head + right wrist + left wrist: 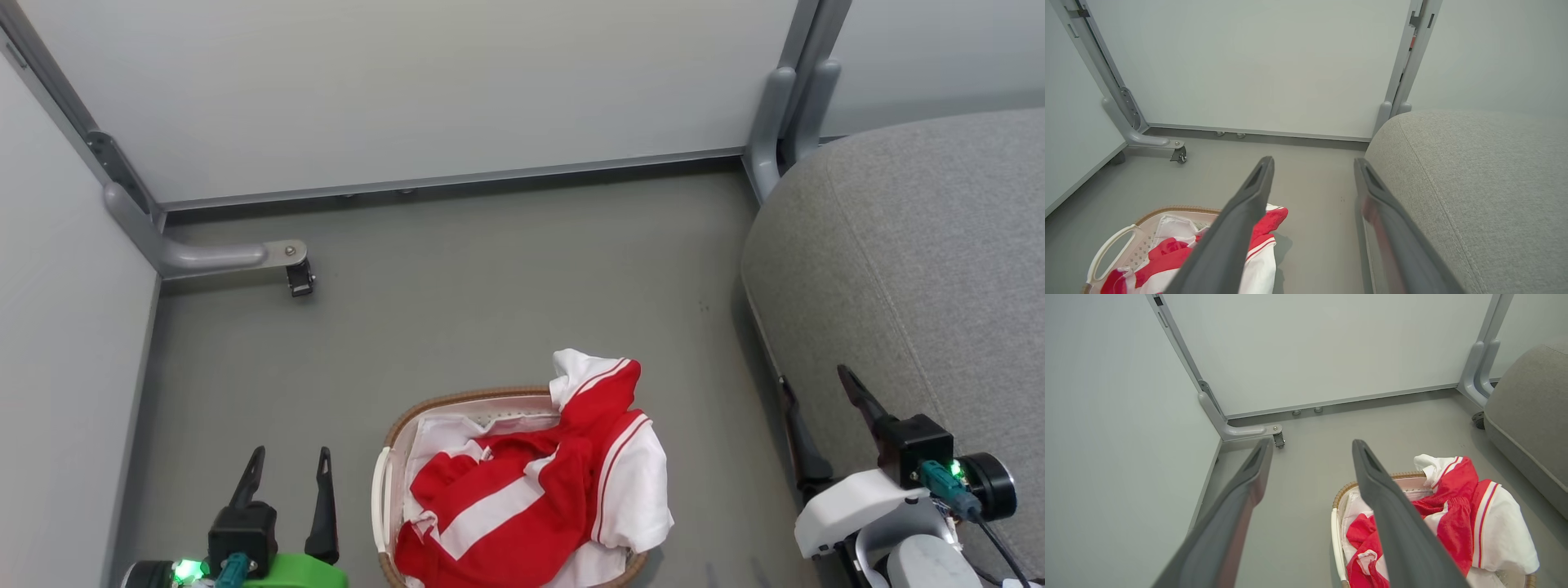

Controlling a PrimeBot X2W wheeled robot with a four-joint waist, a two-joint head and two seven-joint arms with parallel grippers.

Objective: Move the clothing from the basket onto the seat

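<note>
The clothing point(531, 490), red with white sleeves and bands, is heaped in the basket point(457, 402) at the bottom middle of the head view; one white sleeve hangs over its right rim. The grey seat point(922, 245) fills the right side. My left gripper point(292, 465) stands open and empty to the left of the basket. My right gripper point(816, 388) is open beside the seat's front edge. The left wrist view shows the clothing point(1453, 514) in the basket point(1341, 496) past its right finger. The right wrist view has the clothing point(1163, 257), basket point(1110, 245) and seat point(1486, 179).
Pale partition panels close the space at the back and left. A grey panel foot with a black castor point(300, 278) juts onto the floor at the far left, and a second post foot point(767, 139) stands by the seat's far corner. Grey floor point(506, 286) lies beyond the basket.
</note>
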